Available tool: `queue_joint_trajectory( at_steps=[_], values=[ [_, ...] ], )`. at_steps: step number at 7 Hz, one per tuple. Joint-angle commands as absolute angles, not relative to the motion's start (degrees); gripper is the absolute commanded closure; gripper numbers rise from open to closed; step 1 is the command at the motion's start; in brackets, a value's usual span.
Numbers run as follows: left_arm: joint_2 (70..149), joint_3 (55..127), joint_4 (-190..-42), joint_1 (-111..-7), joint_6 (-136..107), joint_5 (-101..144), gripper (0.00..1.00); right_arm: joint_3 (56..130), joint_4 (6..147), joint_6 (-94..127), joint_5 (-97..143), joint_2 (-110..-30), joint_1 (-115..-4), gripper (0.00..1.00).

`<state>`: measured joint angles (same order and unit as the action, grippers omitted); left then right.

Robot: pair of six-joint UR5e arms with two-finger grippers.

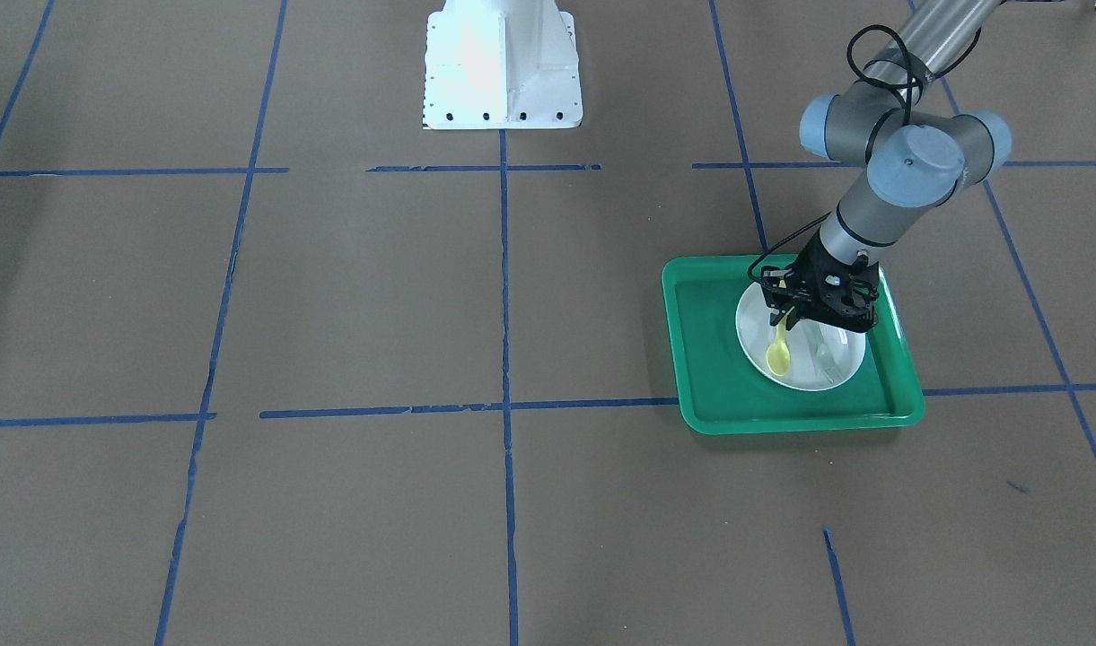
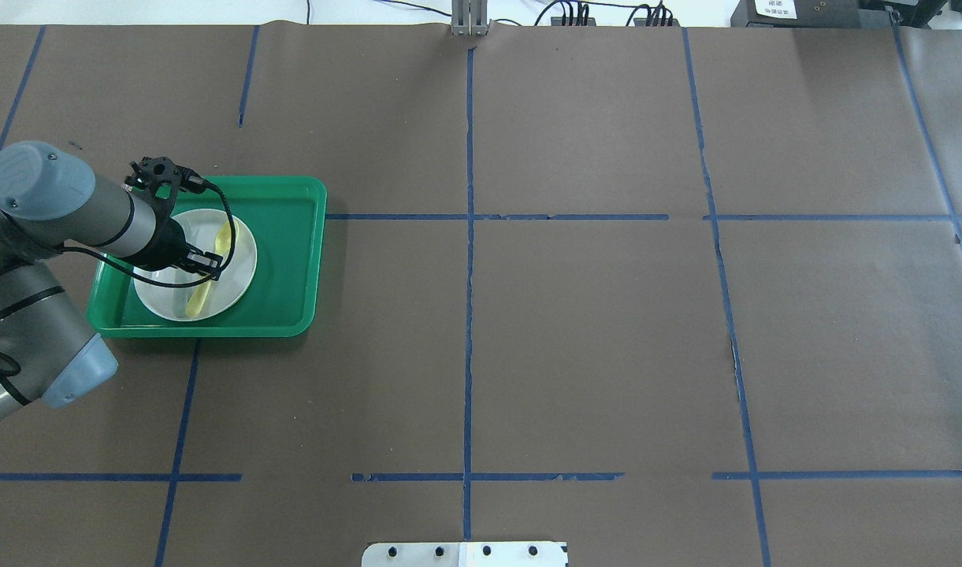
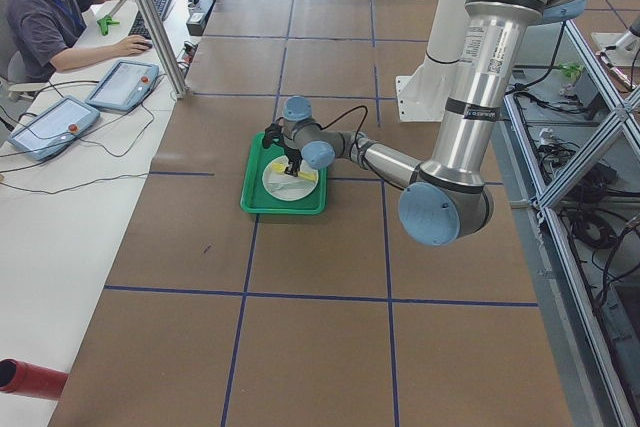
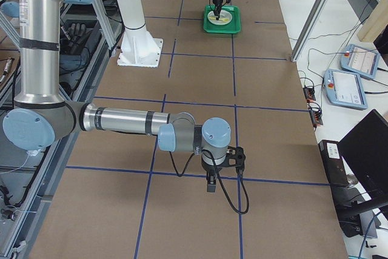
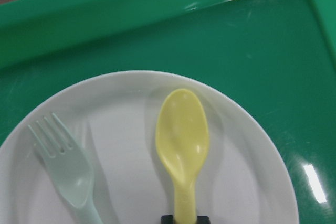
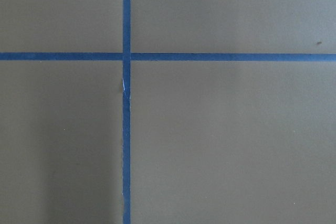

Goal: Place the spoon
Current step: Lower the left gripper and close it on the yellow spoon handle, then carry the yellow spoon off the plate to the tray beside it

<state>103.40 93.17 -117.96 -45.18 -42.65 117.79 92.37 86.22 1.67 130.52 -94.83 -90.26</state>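
The small yellow plastic spoon (image 5: 182,135) is in the left hand (image 1: 785,316), whose fingers are closed on its slim handle. The oval bowl reaches out ahead of the fingers, face up. The spoon's long axis runs roughly from the robot's edge of the counter (image 2: 591,354) toward the operators' edge, bowl end farther from the robot.

It sits low over the round white plate (image 5: 252,182), which rests in the green plastic tray (image 5: 252,51) on the left half of the counter. Whether the bowl still touches the plate I cannot tell.

A pale grey-green plastic fork (image 5: 65,169) lies on the same plate, beside the spoon, roughly parallel and apart from it, tines pointing the same way.

The left arm is the one on the job. The right hand (image 4: 210,185) hangs over bare counter well apart from the tray, and I cannot tell if its fingers are apart or together.

The spoon looks only just gripped. Probably a move and a release still remain, and the spoon should drop clear of the fork.

No brand reads anywhere. A white sticker (image 3: 492,47) on the left arm's tube carries print too small to make out.
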Motion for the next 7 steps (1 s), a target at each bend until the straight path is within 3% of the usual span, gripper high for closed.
queue_joint_trajectory(
  at_steps=[1, 4, 7],
  values=[
    [104.32, 95.79, -109.65, -46.4, -49.0, 117.77, 1.0, 92.37, 86.22, 1.67, 130.52, -94.75, -90.26, 0.0],
    [113.43, 95.36, -103.11, -45.62, -58.95, 117.69, 1.0, 92.37, 86.22, 1.67, 130.52, -94.83, -90.26, 0.0],
    [115.48, 92.05, -104.15, -41.5, -62.31, 117.34, 1.0, 92.37, 86.22, 1.67, 130.52, -94.83, -90.26, 0.0]
  ],
)
